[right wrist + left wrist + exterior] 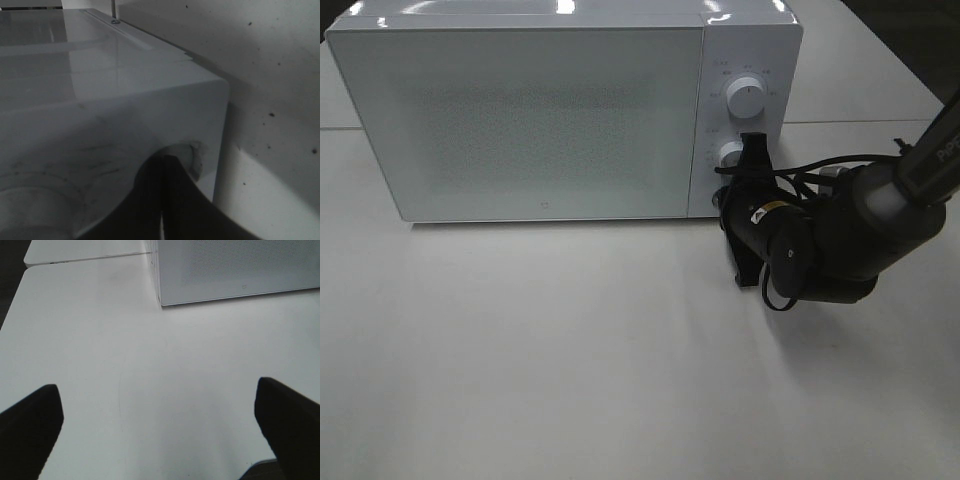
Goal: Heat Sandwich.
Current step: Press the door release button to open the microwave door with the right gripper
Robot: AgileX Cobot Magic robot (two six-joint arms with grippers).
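On the white table [570,350] stands a big white microwave [540,110]. Its door [520,110] is shut. The door glass is milky, so I cannot see what is inside.

The sandwich does not show in any view, so I cannot tell where it is.

Right of the door is a strip with two round knobs. The top knob [747,98] is bare, with nothing in front of it. The lower knob [730,153] is partly hidden by the right gripper [751,150]. This gripper is closed, with its two black fingers pressed flat together. It holds nothing. In the right wrist view the closed tips [162,170] sit right at the lower knob [186,159], close to the rounded corner of the microwave [150,100]. I cannot tell if they touch the knob or only hover at it.

The thick black right arm [840,240] comes in from the right side, low over the table. Black cables [820,165] loop along it. The arm and its gripper block part of the knob strip and the bottom right corner of the microwave.

The left gripper [157,385] cannot be seen from the high camera. In its own view its two dark fingers [30,425] stand wide apart, with only bare table [150,340] between them. It holds nothing. Ahead of it is a bottom corner of the microwave [240,270], well apart from the fingers. Behind that corner, a thin gap splits this table from a second white table [85,250].
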